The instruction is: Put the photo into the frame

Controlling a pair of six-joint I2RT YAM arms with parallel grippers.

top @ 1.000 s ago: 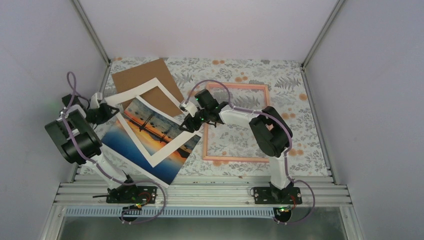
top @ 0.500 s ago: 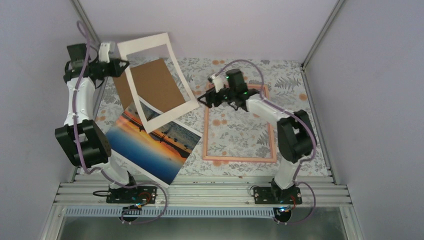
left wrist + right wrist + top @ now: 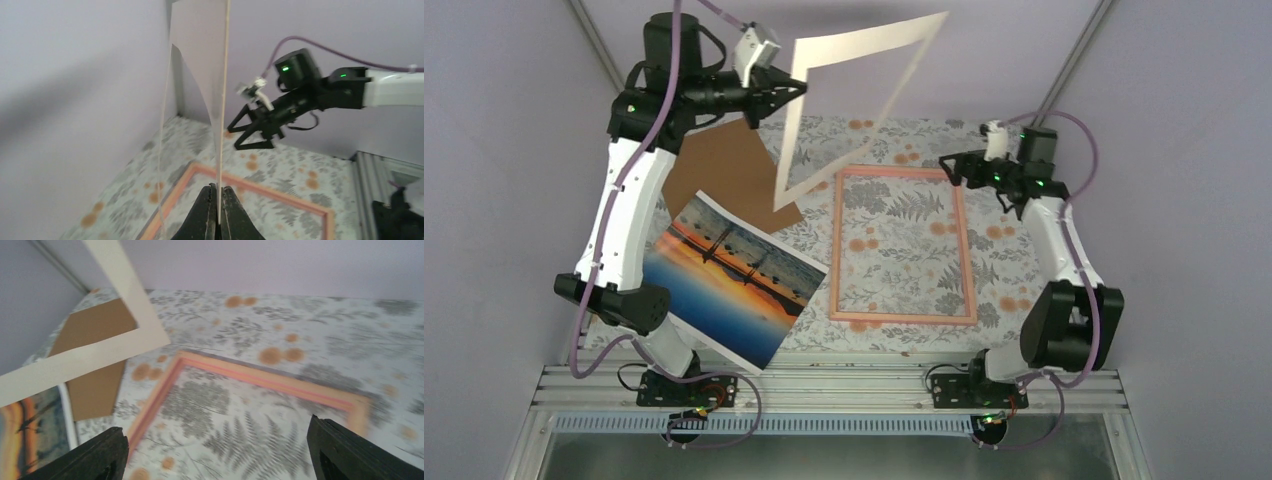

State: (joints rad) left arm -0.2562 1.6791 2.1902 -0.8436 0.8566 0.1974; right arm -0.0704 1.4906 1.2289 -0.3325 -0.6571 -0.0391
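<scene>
The photo (image 3: pixel 724 280), an orange sunset print, lies flat at the table's left front, and a strip of it (image 3: pixel 35 430) shows in the right wrist view. The pink frame (image 3: pixel 834 250) lies flat to its right, with only tablecloth inside it. My left gripper (image 3: pixel 796 88) is raised high over the back left and is shut on the edge of a white mat board (image 3: pixel 864 40), which hangs in the air. In the left wrist view the jaws (image 3: pixel 218 189) pinch the mat's thin edge (image 3: pixel 200 60). My right gripper (image 3: pixel 954 168) hovers open above the frame's far right corner (image 3: pixel 270 380), holding nothing.
A brown cardboard sheet (image 3: pixel 724 165) lies at the back left, partly under the photo's far corner. Enclosure walls and metal posts bound the flowered tablecloth (image 3: pixel 1014 260). The lifted mat (image 3: pixel 100 355) hangs between both arms, above the cardboard and the frame's far left corner.
The left arm has lifted the mat board off the photo, high toward the back. The right gripper has let go of the mat, swung right over the frame's far corner and opened wider.
</scene>
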